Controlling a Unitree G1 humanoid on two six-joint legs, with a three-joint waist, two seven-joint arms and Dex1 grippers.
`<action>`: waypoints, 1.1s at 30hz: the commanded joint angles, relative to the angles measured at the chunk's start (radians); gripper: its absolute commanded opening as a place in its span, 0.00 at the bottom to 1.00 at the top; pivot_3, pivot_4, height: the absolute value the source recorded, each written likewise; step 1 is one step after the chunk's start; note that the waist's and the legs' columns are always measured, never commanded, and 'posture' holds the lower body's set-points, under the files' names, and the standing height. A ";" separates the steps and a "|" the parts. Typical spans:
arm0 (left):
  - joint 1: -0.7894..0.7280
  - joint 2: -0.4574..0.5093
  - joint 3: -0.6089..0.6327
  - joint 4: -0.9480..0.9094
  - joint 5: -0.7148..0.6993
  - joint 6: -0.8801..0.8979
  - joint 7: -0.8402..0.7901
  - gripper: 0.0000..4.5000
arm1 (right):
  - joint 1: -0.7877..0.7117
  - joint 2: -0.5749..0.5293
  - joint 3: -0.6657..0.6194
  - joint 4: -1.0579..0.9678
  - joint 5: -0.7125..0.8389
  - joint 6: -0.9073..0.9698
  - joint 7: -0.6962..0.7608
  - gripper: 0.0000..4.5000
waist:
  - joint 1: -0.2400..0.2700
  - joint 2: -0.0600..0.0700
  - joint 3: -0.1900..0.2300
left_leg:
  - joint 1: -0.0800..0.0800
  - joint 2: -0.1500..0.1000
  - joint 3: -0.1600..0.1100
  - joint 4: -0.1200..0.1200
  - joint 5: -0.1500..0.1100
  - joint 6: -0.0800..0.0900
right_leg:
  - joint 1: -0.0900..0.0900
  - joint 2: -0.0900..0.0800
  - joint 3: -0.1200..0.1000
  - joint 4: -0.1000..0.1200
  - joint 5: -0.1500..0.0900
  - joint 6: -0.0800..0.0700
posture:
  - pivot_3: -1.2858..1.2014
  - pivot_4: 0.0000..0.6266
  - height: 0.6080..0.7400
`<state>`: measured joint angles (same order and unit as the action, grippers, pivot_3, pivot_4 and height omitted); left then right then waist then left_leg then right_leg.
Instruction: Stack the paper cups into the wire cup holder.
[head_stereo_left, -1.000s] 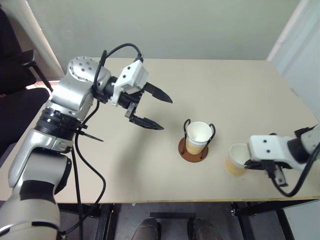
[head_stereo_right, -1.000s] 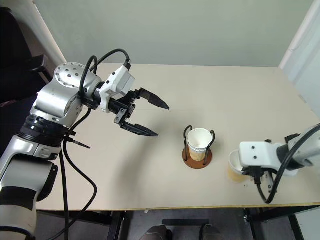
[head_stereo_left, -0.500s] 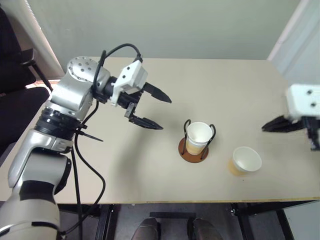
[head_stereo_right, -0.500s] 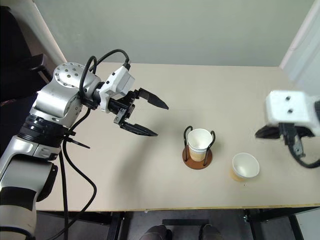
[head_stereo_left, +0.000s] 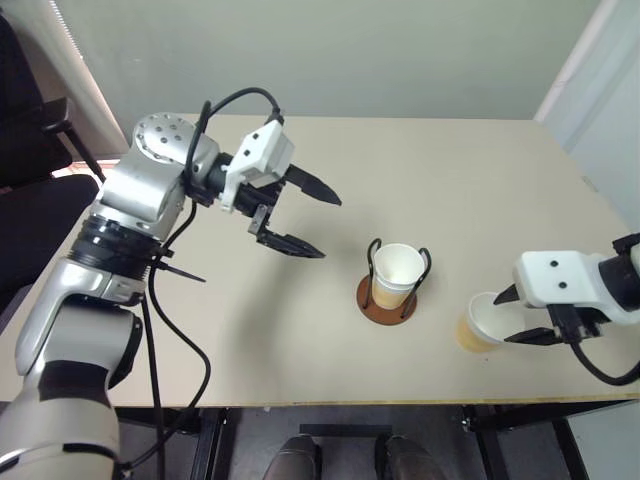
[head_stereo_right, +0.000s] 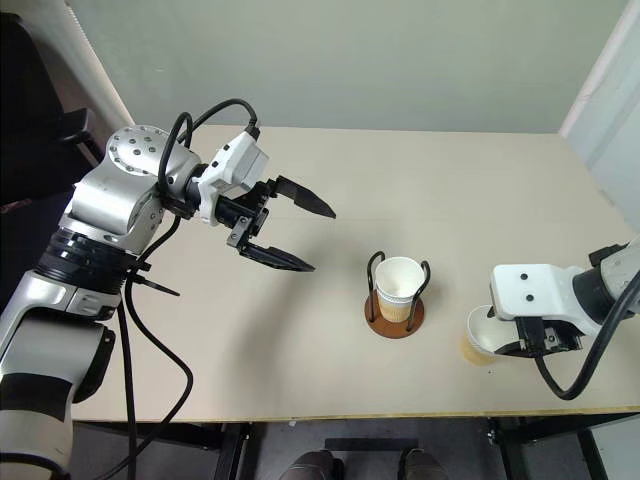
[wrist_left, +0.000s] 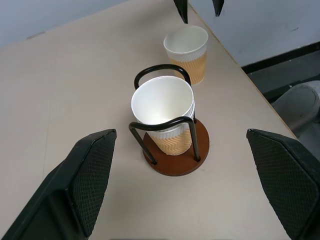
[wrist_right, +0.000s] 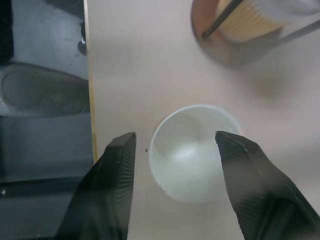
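Cups already fill the wire cup holder (head_stereo_left: 391, 290) at centre frame, nested on its reddish base. One loose paper cup (head_stereo_left: 480, 322) stands upright on the surface (head_stereo_left: 450, 190) to the lower right, so that one remains to stack. Above it, the right claw (wrist_right: 176, 187) is part open, fingertips over the mouth and rim, not yet pinching. Left claw (head_stereo_left: 300, 215), spread wide, hovers at upper left, clear of the holder; nothing blocks the way.

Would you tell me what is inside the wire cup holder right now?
The wire cup holder holds nested paper cups: two stacked rims show, white inside, upright between the loops. Whether more sit beneath cannot be seen.
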<state>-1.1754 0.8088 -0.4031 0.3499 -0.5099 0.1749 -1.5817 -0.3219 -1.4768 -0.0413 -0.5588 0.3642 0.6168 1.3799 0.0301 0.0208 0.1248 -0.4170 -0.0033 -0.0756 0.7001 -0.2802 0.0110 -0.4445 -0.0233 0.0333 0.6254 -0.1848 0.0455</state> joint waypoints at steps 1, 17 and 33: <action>-0.027 0.016 0.020 -0.036 -0.012 0.004 -0.033 1.00 | 0.014 0.002 0.007 0.010 -0.042 -0.042 -0.015 0.59 | 0.000 0.000 0.000 | 0.000 0.000 0.000 0.000 0.000 0.000 | 0.000 0.000 0.000 0.000 0.000 0.000 | 0.52 0.24 1.00; -0.040 0.016 0.013 -0.028 -0.008 0.005 -0.033 1.00 | -0.024 0.118 0.213 -0.022 -0.182 -0.063 -0.046 0.51 | -0.001 0.000 0.000 | 0.000 0.000 0.000 0.000 0.000 0.000 | 0.000 0.000 0.000 0.000 0.000 0.000 | 0.52 0.24 1.00; -0.028 0.031 0.015 -0.034 -0.012 -0.003 -0.033 1.00 | -0.061 0.066 0.080 -0.008 -0.132 -0.008 0.016 0.01 | -0.001 0.000 0.000 | 0.000 0.000 0.000 0.000 0.000 0.000 | 0.000 0.000 0.000 0.000 0.000 0.000 | 0.52 0.24 1.00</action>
<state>-1.1826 0.8209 -0.4057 0.3436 -0.5124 0.1790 -1.5818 -0.3570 -1.3742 0.1262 -0.5617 0.1967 0.5991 1.3664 0.0295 0.0207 0.1248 -0.4171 -0.0032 -0.0756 0.6999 -0.2803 0.0110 -0.4445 -0.0233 0.0332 0.6252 -0.1846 0.0458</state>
